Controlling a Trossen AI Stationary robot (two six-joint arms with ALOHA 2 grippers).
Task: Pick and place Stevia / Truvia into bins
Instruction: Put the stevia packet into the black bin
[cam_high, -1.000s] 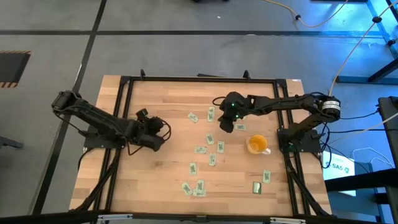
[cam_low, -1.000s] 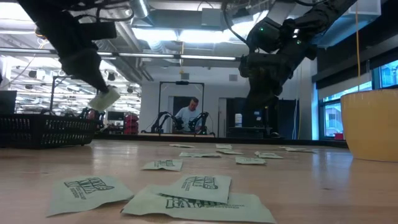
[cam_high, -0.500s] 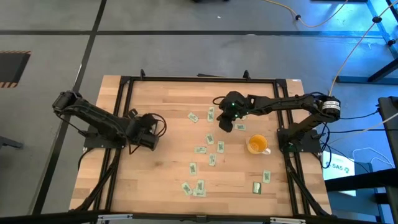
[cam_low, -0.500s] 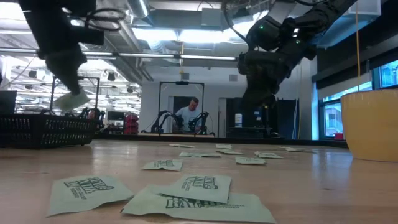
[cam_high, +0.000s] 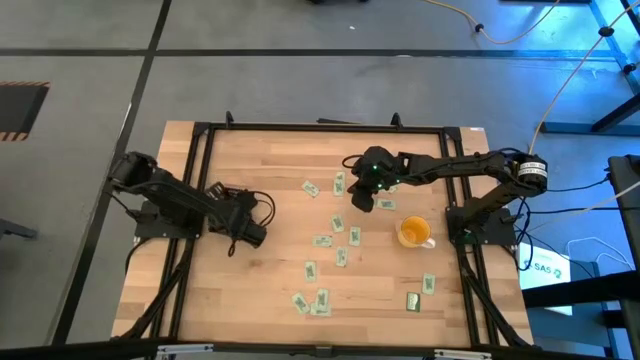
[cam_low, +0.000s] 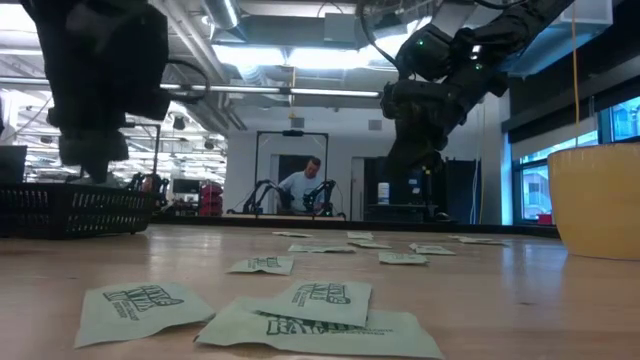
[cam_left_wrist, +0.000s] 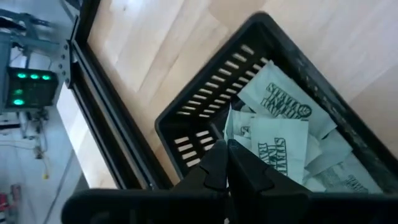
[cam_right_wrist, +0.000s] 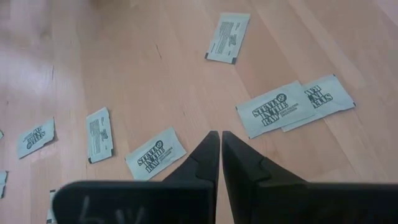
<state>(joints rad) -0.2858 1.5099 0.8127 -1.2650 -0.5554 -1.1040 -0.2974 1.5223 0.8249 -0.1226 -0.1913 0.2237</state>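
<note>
You are holding left tool (cam_left_wrist: 225, 163), fingers together, over black slatted bin (cam_left_wrist: 198, 122) for drop; right tool (cam_right_wrist: 220, 155), fingers together, is hovering above pale green paper sachets (cam_right_wrist: 275, 114).

Yellow cup (cam_high: 415, 232) on wooden table (cam_high: 270, 170), person (cam_low: 301, 184) beyond.

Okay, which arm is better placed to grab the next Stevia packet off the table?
Right, probably. The right gripper hangs shut over the scattered Stevia packets, which lie just ahead of its fingers. The left gripper is over at the black bin, shut, with packets already inside.
</note>
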